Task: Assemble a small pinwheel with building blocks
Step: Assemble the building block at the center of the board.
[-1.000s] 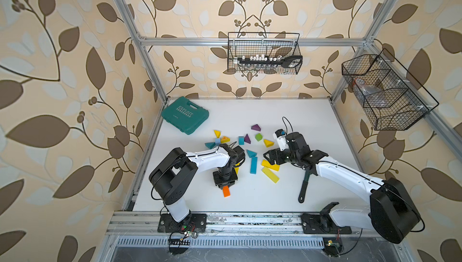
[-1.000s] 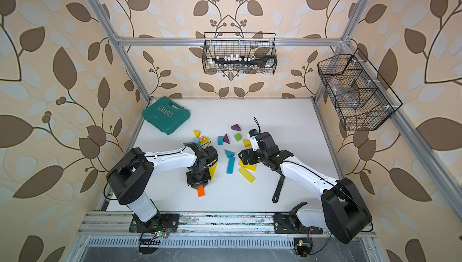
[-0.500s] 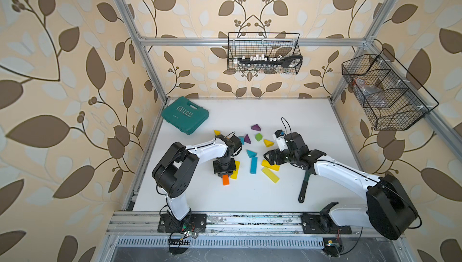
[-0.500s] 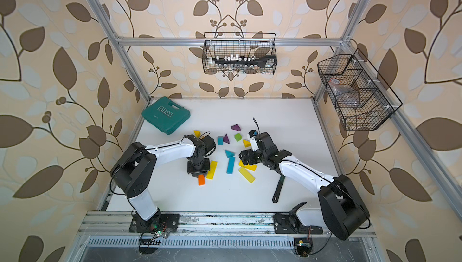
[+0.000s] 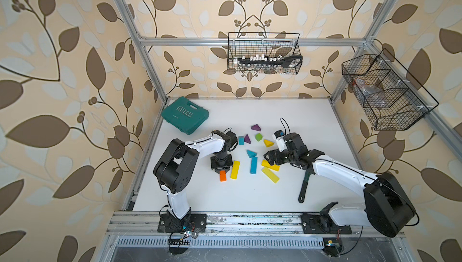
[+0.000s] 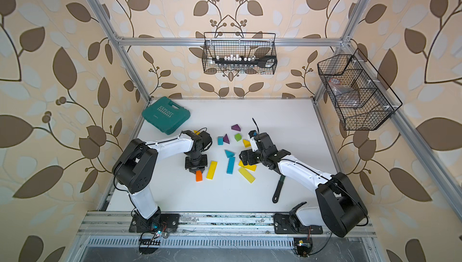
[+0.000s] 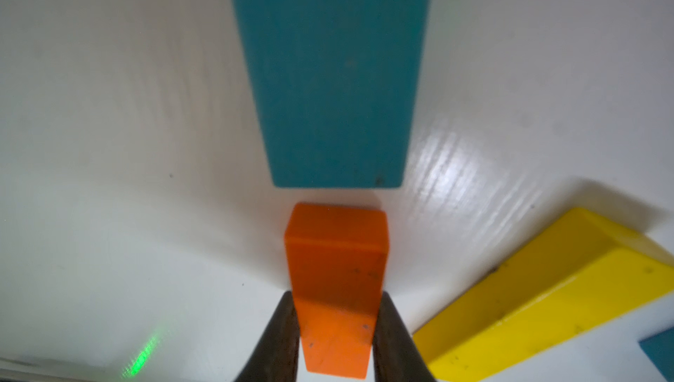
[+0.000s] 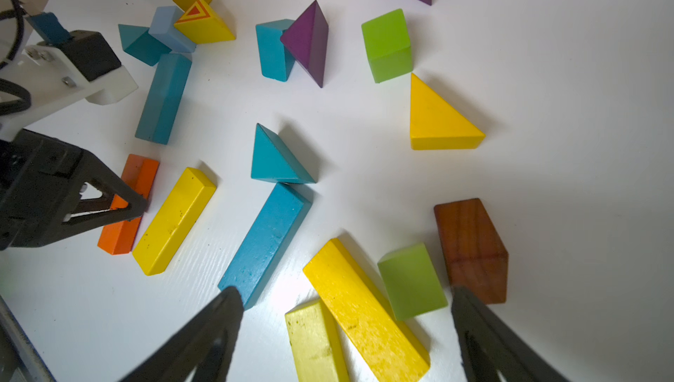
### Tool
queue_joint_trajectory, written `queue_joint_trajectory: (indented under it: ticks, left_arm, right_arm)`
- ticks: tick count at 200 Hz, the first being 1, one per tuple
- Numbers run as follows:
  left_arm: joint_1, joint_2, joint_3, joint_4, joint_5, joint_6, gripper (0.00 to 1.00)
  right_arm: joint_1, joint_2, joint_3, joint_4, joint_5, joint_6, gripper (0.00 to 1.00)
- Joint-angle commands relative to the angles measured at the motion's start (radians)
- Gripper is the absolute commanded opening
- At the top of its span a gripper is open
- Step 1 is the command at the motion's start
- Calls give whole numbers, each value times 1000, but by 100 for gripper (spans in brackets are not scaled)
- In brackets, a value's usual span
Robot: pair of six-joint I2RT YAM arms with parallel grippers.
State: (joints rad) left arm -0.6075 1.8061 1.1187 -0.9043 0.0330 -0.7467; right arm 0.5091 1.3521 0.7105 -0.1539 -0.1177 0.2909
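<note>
My left gripper (image 5: 222, 171) is shut on an orange block (image 5: 223, 175), with one black finger on each long side of it (image 7: 335, 252). The block is held low over the table, its far end just short of a teal bar (image 7: 339, 70) and with a yellow bar (image 5: 235, 170) beside it. My right gripper (image 8: 345, 289) hangs open over two yellow bars (image 8: 361, 307), a green block (image 8: 412, 281) and a brown block (image 8: 470, 249), holding nothing. Another teal bar (image 5: 253, 165), wedges and cubes lie scattered between the arms.
A teal case (image 5: 185, 115) lies at the back left corner. A dark wrench (image 5: 305, 185) lies beside the right arm near the front. Wire baskets hang on the back wall (image 5: 263, 56) and the right wall (image 5: 385, 93).
My left gripper has carried the orange block away from the front edge, up beside the yellow bar. The right arm has hardly moved and stays open.
</note>
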Motion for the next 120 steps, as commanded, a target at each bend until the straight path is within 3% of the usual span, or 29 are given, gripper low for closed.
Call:
queue_joint_trajectory:
  ticks: [1, 120]
  left_arm:
    - [12, 28, 25, -9, -2, 32, 32]
    - [41, 71, 62, -15, 0, 35, 34]
  right_arm:
    - [-3, 14, 2, 1, 15, -5, 90]
    - [-3, 14, 4, -1, 10, -8, 90]
